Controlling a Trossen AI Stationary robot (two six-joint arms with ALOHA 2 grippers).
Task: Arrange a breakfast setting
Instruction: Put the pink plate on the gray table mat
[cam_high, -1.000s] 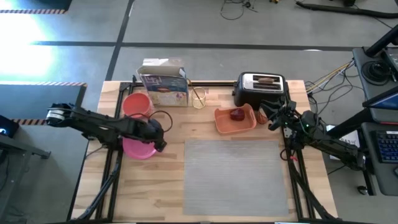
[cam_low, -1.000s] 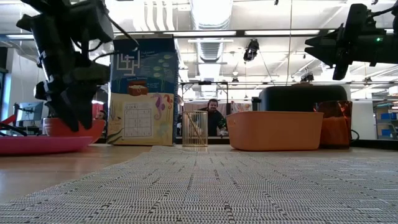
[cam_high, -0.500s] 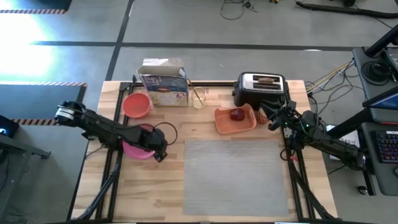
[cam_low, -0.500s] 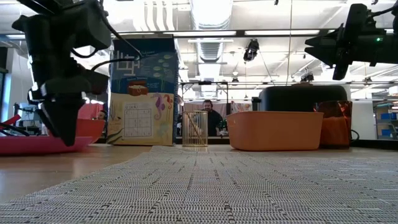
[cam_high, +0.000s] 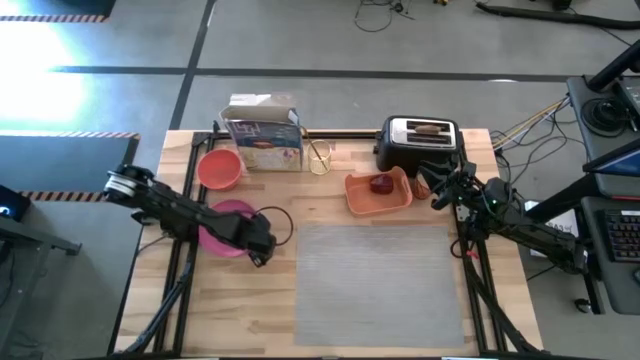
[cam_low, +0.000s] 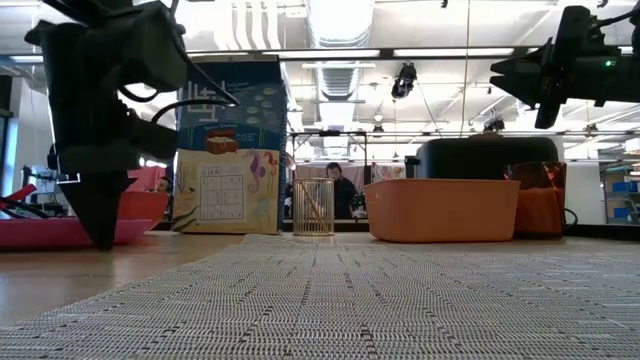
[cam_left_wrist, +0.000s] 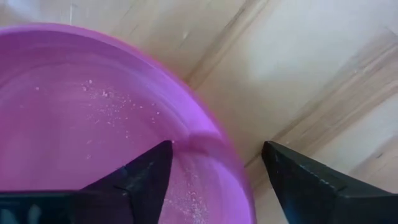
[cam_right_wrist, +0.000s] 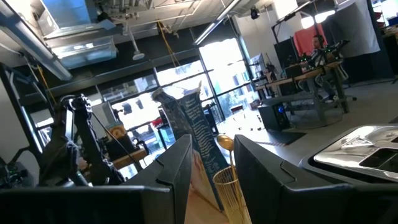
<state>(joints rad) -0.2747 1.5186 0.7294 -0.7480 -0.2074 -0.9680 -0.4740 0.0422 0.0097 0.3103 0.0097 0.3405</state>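
Observation:
The round pink plate (cam_high: 215, 226) lies flat on the wooden table, left of the grey placemat (cam_high: 380, 285). My left gripper (cam_high: 260, 250) points down at the plate's right rim and is open. One finger (cam_left_wrist: 146, 174) stands over the plate's inside, the other (cam_left_wrist: 298, 180) outside over the table. An orange bowl (cam_high: 220, 168) sits behind the plate. A red apple (cam_high: 381, 183) lies in the orange tray (cam_high: 378, 195). Toast (cam_high: 430, 128) stands in the toaster (cam_high: 420, 145). My right gripper (cam_high: 437, 187) waits open and raised at the right, near a small orange cup (cam_low: 540, 200). My left gripper comes from above with the plate's right rim (cam_left_wrist: 227, 149) between its two open fingers. Whether either finger touches the plate I cannot tell. The plate lies flat on the table.
A puzzle box (cam_high: 262, 135) and a wire holder (cam_high: 319, 158) stand at the table's far edge. The placemat covers the middle and near right of the table. Bare wood lies near the front left. People show in the room beyond.
My left gripper has moved from above the plate toward the table's near edge, and has sunk until its fingertips stand at the plate's right rim close to the tabletop. The plate has stayed where it was.

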